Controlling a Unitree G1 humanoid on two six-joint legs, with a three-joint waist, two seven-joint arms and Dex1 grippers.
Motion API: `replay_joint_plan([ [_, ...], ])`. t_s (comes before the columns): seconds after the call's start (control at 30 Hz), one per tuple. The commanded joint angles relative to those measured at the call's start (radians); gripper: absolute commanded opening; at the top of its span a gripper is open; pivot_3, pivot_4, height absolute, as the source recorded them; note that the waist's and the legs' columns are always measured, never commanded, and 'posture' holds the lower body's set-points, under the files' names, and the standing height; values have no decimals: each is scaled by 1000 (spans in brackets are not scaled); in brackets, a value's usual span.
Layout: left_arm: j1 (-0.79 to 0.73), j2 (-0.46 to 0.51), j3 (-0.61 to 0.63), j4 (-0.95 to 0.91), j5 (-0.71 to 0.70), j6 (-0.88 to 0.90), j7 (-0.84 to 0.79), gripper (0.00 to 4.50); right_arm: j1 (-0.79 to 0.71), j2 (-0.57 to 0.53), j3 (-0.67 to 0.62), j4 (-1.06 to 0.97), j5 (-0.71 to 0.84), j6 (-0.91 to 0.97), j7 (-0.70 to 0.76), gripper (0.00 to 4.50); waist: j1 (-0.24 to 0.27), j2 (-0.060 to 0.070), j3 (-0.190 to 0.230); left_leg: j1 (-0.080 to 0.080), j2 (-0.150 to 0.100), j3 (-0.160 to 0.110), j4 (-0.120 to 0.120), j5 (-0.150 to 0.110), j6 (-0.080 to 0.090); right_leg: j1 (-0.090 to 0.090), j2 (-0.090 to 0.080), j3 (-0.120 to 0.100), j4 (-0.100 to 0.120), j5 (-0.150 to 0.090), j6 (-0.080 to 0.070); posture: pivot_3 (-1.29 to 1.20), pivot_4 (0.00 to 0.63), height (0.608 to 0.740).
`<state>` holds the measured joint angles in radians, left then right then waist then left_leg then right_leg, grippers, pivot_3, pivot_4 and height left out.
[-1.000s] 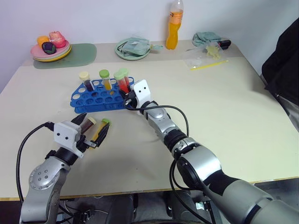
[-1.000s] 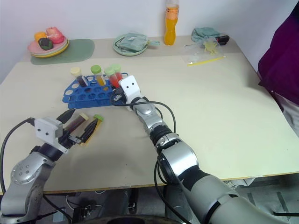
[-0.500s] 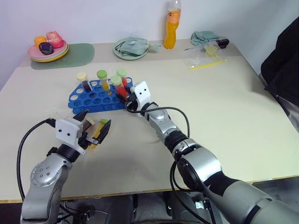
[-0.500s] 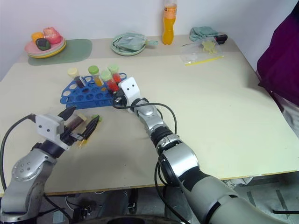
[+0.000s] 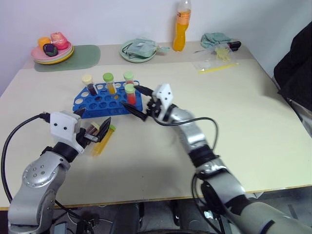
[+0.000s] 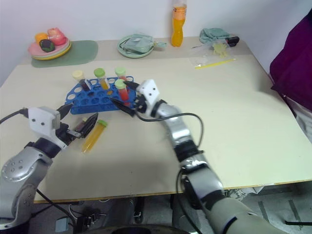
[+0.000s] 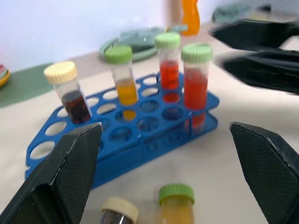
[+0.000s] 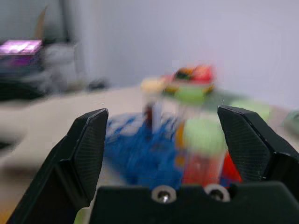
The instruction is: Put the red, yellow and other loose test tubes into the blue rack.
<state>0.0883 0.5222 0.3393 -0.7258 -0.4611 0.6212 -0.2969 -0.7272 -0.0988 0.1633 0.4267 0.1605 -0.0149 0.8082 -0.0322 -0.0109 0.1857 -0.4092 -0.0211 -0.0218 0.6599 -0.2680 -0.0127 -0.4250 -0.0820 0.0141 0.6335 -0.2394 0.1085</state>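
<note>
The blue rack (image 5: 100,103) stands left of the table's middle. Upright in it are a dark tube with a cream cap (image 5: 88,84), a yellow tube (image 5: 109,83) and two red tubes with green caps (image 5: 128,78) (image 5: 130,94). My right gripper (image 5: 138,100) is open, its fingers on either side of the nearer red tube and close to it. In front of the rack lie two loose test tubes: a yellow one with a green cap (image 5: 103,141) and a dark one with a cream cap (image 7: 120,211). My left gripper (image 5: 93,121) hovers open and empty just above them.
Along the far edge are a pink plate of toy food (image 5: 52,50) on a green mat (image 5: 80,56), a green plate (image 5: 139,50), a tall orange bottle (image 5: 182,25), a cloth (image 5: 215,39) and a plastic bag (image 5: 209,63). A person (image 5: 296,73) stands at the right.
My right gripper has opened and pulled back to the right, leaving the red tube upright in the rack. My left gripper has risen slightly above the loose tubes.
</note>
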Motion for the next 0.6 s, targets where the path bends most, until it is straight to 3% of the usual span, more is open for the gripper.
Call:
replay_joint_plan([
  [0.03,-56,88,65,-90,-97,232,38,4500,51,-182,8,-243,59,207,165,4118,11,0,0,0,0,0,0,0,0,0,0,0,0,0,0,0,150,729],
  [0.17,-188,271,44,-100,-215,655,40,4500,100,-374,26,-411,98,303,319,4118,14,-1,1,0,1,0,1,0,0,0,2,0,0,0,0,0,150,729],
  [0.27,-354,368,0,-15,-326,932,-3,4500,98,-455,27,-477,119,336,392,4118,12,-1,2,1,1,0,1,0,0,1,4,0,1,0,0,0,150,729],
  [0.4,-527,510,-171,126,-433,993,45,4500,85,-508,33,-503,140,329,472,4118,13,-2,2,1,1,0,2,0,0,1,5,0,1,-1,1,0,150,729],
  [0.6,-721,517,-365,328,-652,993,200,4500,83,-549,37,-509,187,336,578,4118,21,-4,3,0,0,-1,2,0,0,2,2,0,0,-1,1,0,150,729],
])
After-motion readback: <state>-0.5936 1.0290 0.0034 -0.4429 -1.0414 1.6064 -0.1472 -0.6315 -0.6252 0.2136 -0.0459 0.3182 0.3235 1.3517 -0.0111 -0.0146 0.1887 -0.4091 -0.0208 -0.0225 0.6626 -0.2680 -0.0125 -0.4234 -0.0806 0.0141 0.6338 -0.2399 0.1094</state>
